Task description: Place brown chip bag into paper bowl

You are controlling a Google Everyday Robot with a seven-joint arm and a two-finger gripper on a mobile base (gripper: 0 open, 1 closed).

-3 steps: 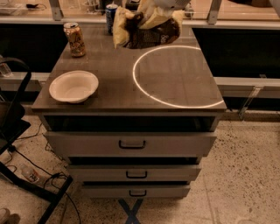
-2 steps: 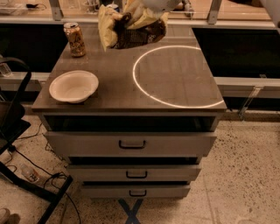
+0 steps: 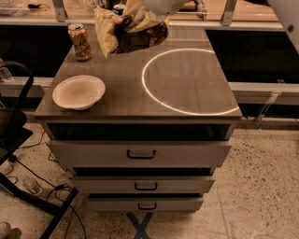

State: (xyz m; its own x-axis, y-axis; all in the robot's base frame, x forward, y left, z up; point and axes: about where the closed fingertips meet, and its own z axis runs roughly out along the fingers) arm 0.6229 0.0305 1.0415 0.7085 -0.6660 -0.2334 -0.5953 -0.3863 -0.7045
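The brown chip bag [image 3: 128, 31], dark brown with pale yellow ends, hangs crumpled in the air above the back of the cabinet top. My gripper [image 3: 136, 17] holds it from above at the top edge of the view, with my white arm behind it. The paper bowl [image 3: 78, 91], shallow and off-white, sits empty on the front left of the cabinet top, well below and left of the bag.
A tan drink can [image 3: 79, 42] stands at the back left, just left of the bag. A blue-topped can [image 3: 119, 8] stands behind the bag. A bright ring of light [image 3: 187, 79] lies on the wooden top [image 3: 121, 100]. Drawers [image 3: 140, 153] stand slightly open below. A black frame [image 3: 18, 121] is at left.
The gripper has carried the chip bag to the left along the back of the top, towards the can. The bowl and the cans have not moved.
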